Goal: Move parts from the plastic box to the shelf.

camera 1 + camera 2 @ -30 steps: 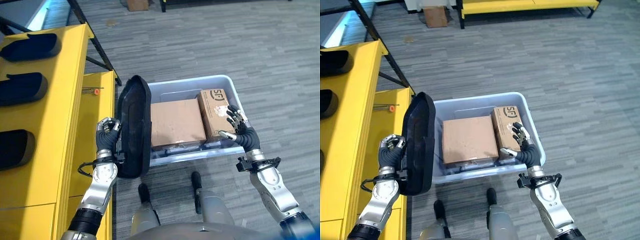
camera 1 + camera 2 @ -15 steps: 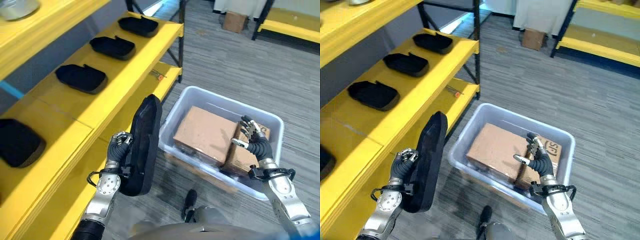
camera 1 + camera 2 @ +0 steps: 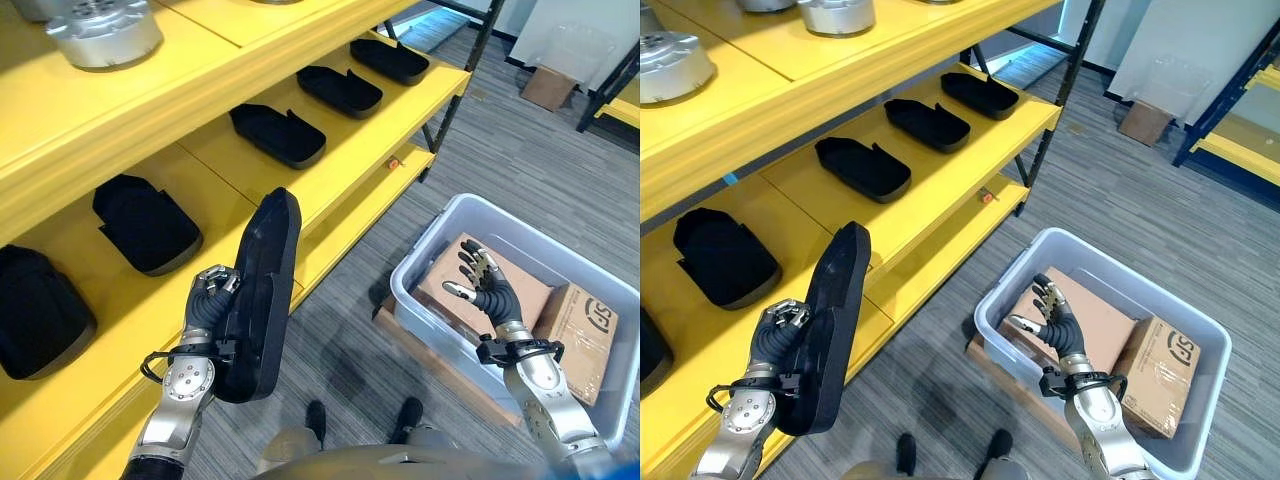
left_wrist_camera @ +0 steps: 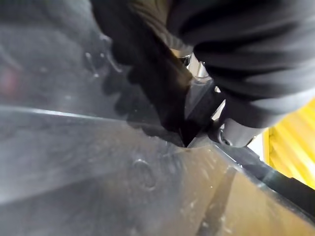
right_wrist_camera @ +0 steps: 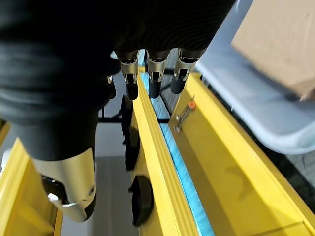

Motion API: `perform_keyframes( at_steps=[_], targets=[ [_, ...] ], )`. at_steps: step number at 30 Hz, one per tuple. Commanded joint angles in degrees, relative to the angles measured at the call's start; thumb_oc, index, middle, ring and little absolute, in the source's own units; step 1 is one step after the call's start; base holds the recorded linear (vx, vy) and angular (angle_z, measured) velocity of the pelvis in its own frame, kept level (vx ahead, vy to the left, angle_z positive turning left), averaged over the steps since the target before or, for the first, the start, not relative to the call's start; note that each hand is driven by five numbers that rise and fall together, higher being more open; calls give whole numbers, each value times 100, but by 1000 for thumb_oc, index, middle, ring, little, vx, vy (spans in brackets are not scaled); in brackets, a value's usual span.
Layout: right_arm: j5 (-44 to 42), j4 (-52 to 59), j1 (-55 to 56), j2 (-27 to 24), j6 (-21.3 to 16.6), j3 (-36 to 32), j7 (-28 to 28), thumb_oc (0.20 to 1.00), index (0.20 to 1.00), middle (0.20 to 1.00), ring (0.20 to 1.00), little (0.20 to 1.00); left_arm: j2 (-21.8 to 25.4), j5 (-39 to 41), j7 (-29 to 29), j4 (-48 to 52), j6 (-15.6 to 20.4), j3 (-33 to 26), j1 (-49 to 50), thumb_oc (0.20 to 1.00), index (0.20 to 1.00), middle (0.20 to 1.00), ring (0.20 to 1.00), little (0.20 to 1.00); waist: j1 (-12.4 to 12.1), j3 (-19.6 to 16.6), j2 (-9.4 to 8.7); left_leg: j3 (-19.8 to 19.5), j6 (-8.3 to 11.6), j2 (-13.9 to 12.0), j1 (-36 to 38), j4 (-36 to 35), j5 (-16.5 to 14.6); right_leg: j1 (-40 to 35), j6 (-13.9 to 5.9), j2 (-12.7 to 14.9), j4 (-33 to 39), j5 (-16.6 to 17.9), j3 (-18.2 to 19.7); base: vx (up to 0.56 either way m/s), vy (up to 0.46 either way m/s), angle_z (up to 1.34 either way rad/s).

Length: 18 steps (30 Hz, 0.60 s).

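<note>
Black part (image 3: 260,295) stands upright in your left hand (image 3: 208,305), fingers seemingly curled round its edge, beside the yellow shelf (image 3: 330,185); your right hand (image 3: 487,287) hovers spread above the plastic box (image 3: 520,225).

Grey carpet (image 3: 520,160) in long, narrow striped tiles covers the floor. Dark metal posts (image 3: 1055,95) brace the corner of the yellow racking. At the far end, a small brown carton (image 3: 1143,122) sits on the floor before a pale wall panel (image 3: 1180,45), beside a second rack with a blue upright (image 3: 1225,85) and a yellow ledge (image 3: 1240,160).
</note>
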<state>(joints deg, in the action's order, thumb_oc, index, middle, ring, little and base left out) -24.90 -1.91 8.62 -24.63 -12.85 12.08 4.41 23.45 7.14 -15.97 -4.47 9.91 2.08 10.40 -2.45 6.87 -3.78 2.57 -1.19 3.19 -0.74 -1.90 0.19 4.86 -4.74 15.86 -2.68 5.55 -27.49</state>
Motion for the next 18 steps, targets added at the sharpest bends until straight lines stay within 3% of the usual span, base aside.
perform_keyframes(
  at_steps=[1,2,4,5,9,12,15,18],
  targets=[
    [59,10,-261,94,-160,226,8,1000,1000,1000,1000,1000,248,-232,-19,492,294,-109,-324,200,200,200,200,200,111,34,92,-243,-78,-35,7,-67,-233,-268,-503,244,-497,227,647,29,329,23],
    [59,8,-266,94,-160,225,9,1000,1000,1000,1000,1000,248,-232,-19,492,295,-110,-328,200,200,200,200,200,112,25,86,-240,-84,-25,-16,-70,-210,-246,-500,253,-491,246,650,17,288,37],
    [18,39,-349,98,-142,330,-19,1000,1000,1000,1000,1000,276,-207,-42,449,326,-33,-397,200,200,200,200,200,232,93,171,-330,-114,-36,39,-133,-114,105,-328,-250,-762,10,1537,-7,176,37],
    [-63,76,-264,45,-127,373,-130,1000,1000,1000,1000,1000,272,-195,26,441,316,19,-363,200,200,200,200,200,330,154,185,-401,-153,1,138,-187,-43,286,-132,-896,-1090,-465,1901,5,200,21],
    [-224,101,-90,-68,-156,347,-252,1000,1000,1000,1000,1000,306,-254,142,435,274,66,-319,200,200,200,200,200,538,106,51,-681,-143,218,120,-281,165,432,61,-1976,-1283,-820,2319,-11,91,51],
    [-243,113,4,-130,-162,361,-300,1000,1000,1000,1000,1000,278,-215,167,395,318,79,-234,200,200,200,200,200,585,31,-43,-764,-129,309,105,-301,221,198,151,-2164,-706,-764,2746,-30,10,62],
    [-238,103,6,-113,-138,371,-308,1000,1000,1000,1000,1000,186,-185,190,461,329,78,-122,200,200,200,200,200,532,-54,-54,-726,-143,307,79,-310,253,42,97,-2140,-491,-665,2858,-41,-28,-10],
    [-277,188,96,-131,-140,286,-365,1000,1000,1000,1000,1000,166,-113,319,650,337,14,121,200,200,200,200,200,443,-182,-79,-647,-122,289,44,-310,282,-193,116,-2064,-139,-627,2734,-57,-64,-3]
  ],
)
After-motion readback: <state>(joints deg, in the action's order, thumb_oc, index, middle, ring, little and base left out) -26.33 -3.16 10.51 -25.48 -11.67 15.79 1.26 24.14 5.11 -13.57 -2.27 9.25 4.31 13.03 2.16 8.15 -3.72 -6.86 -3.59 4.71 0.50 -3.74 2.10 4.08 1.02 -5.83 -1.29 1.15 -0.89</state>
